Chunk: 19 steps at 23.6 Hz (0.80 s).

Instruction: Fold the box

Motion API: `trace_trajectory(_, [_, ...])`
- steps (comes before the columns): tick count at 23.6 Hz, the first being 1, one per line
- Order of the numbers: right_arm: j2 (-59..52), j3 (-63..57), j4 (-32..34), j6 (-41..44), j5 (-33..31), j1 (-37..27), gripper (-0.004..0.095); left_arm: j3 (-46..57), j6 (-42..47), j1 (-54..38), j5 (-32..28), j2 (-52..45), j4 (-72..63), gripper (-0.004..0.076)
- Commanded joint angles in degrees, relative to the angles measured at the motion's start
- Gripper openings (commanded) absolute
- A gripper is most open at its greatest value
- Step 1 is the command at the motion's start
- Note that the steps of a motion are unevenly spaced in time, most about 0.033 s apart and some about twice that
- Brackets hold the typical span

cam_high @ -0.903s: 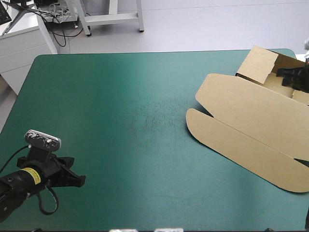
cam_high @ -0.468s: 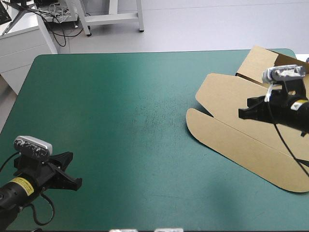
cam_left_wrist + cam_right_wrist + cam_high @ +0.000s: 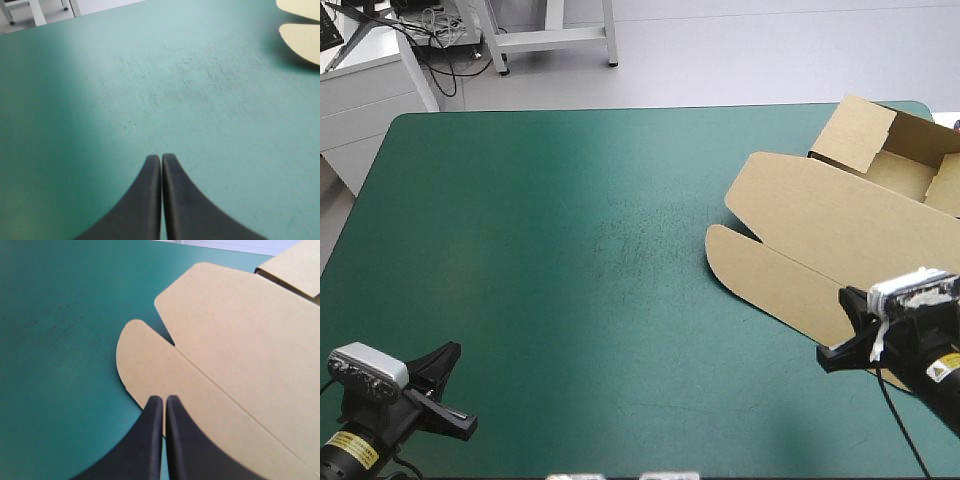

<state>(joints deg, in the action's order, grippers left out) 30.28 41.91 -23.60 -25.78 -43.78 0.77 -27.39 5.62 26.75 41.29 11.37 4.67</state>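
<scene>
Both the right claw (image 3: 161,398) and left claw (image 3: 161,156) sit pinched together, empty (tray walls up); next, the lid flap of the box (image 3: 820,225) probably needs lifting.

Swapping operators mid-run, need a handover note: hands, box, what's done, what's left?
Left hand: shut, empty, over bare cover by the near-left corner.
Right hand: shut, empty, tips over the rounded flap of the box; contact unclear.
Box: at the table's far right; tray walls up, lid flat toward the middle.
Done: tray walls raised.
Left: lid and flap lie flat, not yet folded.
</scene>
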Motion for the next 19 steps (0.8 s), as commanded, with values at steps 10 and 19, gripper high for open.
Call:
trace_trajectory(10, [-21.81,-13.79,-1.2,0.51,8.95,0.23,-0.0001,2.65,-0.27,0.05,-3.66,-6.39,0.01,-0.001])
trace_trajectory(19, [-32.34,-18.22,-0.67,3.71,7.3,0.23,-0.0001,2.65,-0.32,0.05,-2.47,-6.39,0.01,-0.001])
